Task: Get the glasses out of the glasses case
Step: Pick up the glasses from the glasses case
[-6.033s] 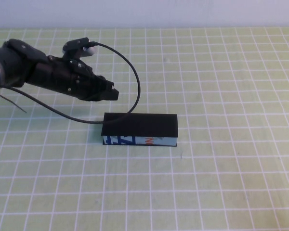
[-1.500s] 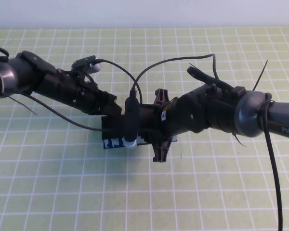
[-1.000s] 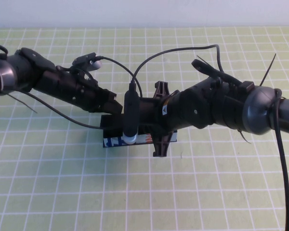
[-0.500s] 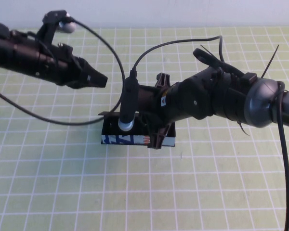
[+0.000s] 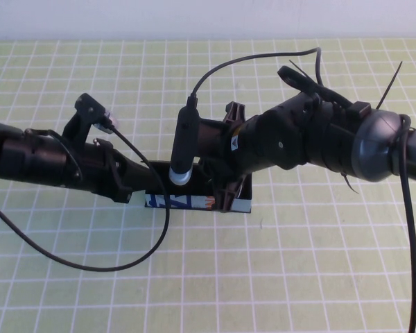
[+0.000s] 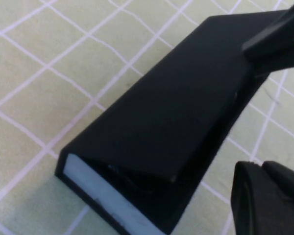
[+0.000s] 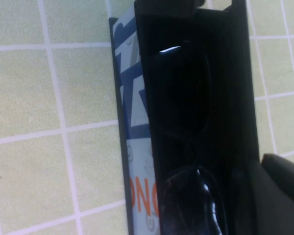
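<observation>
The glasses case (image 5: 194, 202) lies mid-table, its white printed side facing me. In the right wrist view the case (image 7: 130, 147) is open and the black glasses (image 7: 181, 112) lie inside, dark lenses up. In the left wrist view the case (image 6: 161, 112) shows from its white end, with the black lid tilted up a little. My right gripper (image 5: 225, 173) hangs over the case, open, one finger on each long side; one finger (image 7: 284, 191) shows beside the case. My left gripper (image 5: 140, 187) is shut and low at the case's left end; it also shows in the left wrist view (image 6: 259, 169).
The table is a green mat with a white grid (image 5: 298, 277). Black cables (image 5: 125, 263) loop from both arms over the mat in front of and behind the case. The right arm's wrist camera (image 5: 182, 149) hangs over the case's left half.
The left arm has moved from the back left to the case's left end. The right arm has come over the case. The lid has opened.
</observation>
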